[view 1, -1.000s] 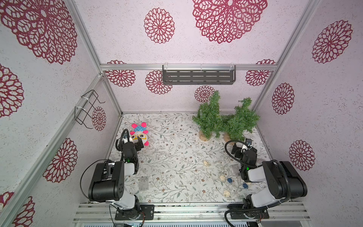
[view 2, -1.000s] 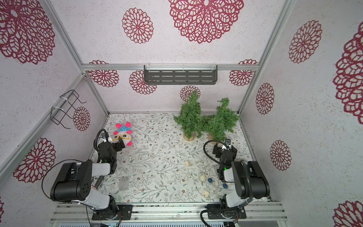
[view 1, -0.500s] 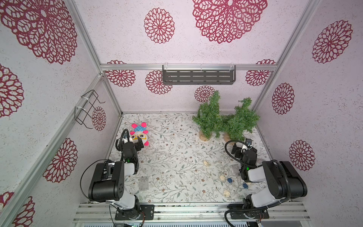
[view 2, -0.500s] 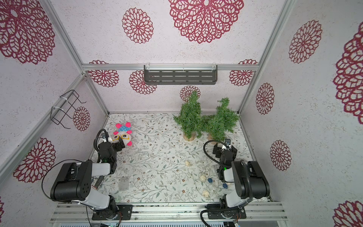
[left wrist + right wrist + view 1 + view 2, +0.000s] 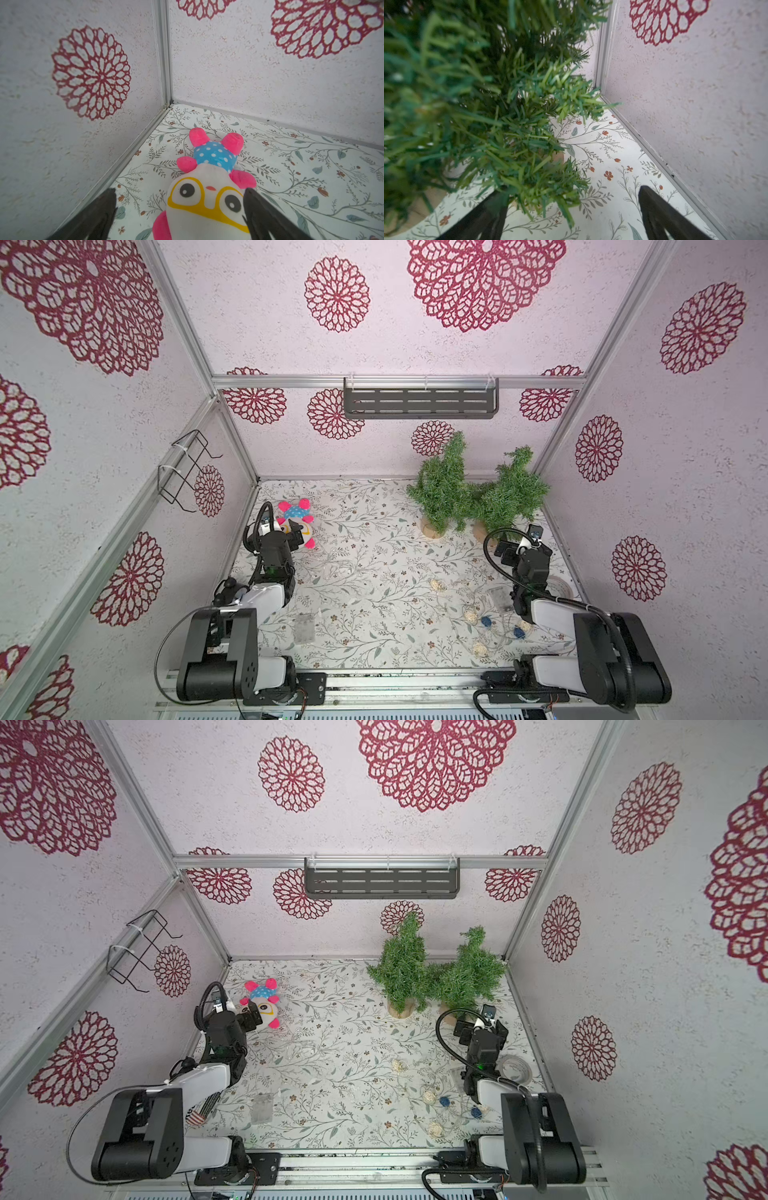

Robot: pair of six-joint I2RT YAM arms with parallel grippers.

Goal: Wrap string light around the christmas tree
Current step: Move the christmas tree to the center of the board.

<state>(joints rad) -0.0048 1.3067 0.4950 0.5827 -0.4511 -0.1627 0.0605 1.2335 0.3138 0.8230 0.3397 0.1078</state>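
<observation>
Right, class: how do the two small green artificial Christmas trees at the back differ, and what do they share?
The green tree nearer the middle looks taller than the green tree in the corner. The middle tree's round wooden base shows plainly; the corner tree's is largely hidden by branches. Both stand upright, undecorated, branches touching.

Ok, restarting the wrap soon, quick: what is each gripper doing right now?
Left gripper: open, holding nothing, by the plush toy.
Right gripper: open, holding nothing, by a christmas tree.
</observation>
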